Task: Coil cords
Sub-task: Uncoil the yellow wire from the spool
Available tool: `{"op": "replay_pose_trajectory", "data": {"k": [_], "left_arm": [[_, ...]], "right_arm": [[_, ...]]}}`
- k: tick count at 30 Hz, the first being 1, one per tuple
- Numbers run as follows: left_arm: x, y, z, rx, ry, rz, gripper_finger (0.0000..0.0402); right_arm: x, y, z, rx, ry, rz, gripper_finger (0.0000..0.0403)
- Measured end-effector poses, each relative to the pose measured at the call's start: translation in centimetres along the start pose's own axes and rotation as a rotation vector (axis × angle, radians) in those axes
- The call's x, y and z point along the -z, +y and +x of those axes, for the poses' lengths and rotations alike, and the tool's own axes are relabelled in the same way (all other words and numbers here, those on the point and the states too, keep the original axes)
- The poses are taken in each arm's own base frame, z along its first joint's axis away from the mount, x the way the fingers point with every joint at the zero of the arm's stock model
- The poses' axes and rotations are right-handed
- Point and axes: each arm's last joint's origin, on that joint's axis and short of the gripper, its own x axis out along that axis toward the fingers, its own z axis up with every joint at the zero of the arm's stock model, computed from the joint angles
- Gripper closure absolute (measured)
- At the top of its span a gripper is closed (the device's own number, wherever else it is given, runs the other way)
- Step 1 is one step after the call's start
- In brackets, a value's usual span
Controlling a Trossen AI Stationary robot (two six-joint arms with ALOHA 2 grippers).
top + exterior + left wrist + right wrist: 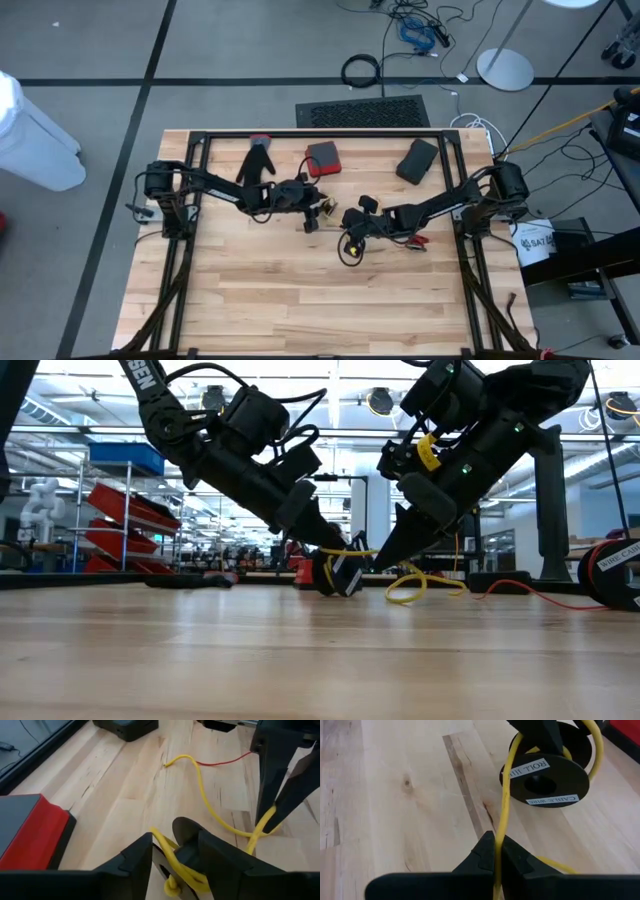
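I see the long thin yellow cord [503,805] near the centre of the high view, on the pale wooden plank table [300,300]. In the right wrist view it runs from between the right gripper's fingers up to a small black cable spool with white labels [545,782] and loops over the spool's rim. In the left wrist view, several yellow turns lie bunched between the left gripper's fingers, and the cord's free end curls away across the wood toward the upper middle of that frame. A thin red cord [225,761] lies on the wood beyond that free end.

Right gripper [496,852]: fingers pressed together, pinching the yellow cord. It sits just right of centre in the high view, tip low to the table.

Left gripper [175,865]: fingers spread apart, straddling the spool and the yellow turns. I cannot tell whether the pads touch either one. It sits just left of centre in the high view, close to the right gripper.

A flat red case with a dark edge [323,158] lies at upper centre of the high view. A dark grey rectangular box [416,160] lies to its right. Both are closed, so their contents are not visible. A black glove [259,160] lies to the left of the red case.
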Motion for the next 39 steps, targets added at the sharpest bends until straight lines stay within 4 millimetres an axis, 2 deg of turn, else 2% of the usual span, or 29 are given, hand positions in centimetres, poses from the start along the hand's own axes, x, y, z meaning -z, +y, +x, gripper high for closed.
{"op": "replay_pose_trajectory", "data": {"k": [8,13,16,21,24,32,39], "left_arm": [[-0.9,0.0,-0.5,0.016,-0.041,-0.008,0.0214],[-2.9,0.2,-2.2,0.016,-0.108,-0.012,0.0211],[-3.3,0.3,-3.4,0.027,-0.058,0.005,0.0211],[-1.9,-0.1,-4.1,0.082,0.131,0.009,0.0212],[-0.8,-0.7,-4.3,0.082,0.165,-0.022,0.0212],[0.7,-2.2,-4.8,0.030,0.007,-0.094,0.0212],[1.9,-3.1,-3.9,-0.032,0.023,-0.103,0.0213]], "right_arm": [[0.0,0.0,0.0,0.001,0.000,0.000,0.0402],[0.0,0.0,0.0,-0.001,0.000,0.001,0.0403],[0.0,0.0,0.0,-0.001,0.000,0.001,0.0403],[0.0,0.0,0.0,-0.002,0.000,0.000,0.0403],[0.0,0.0,0.0,-0.003,0.000,-0.003,0.0403],[0.0,0.0,0.0,-0.004,-0.001,-0.010,0.0403],[-0.1,0.0,0.0,-0.007,-0.010,-0.014,0.0403]]}}
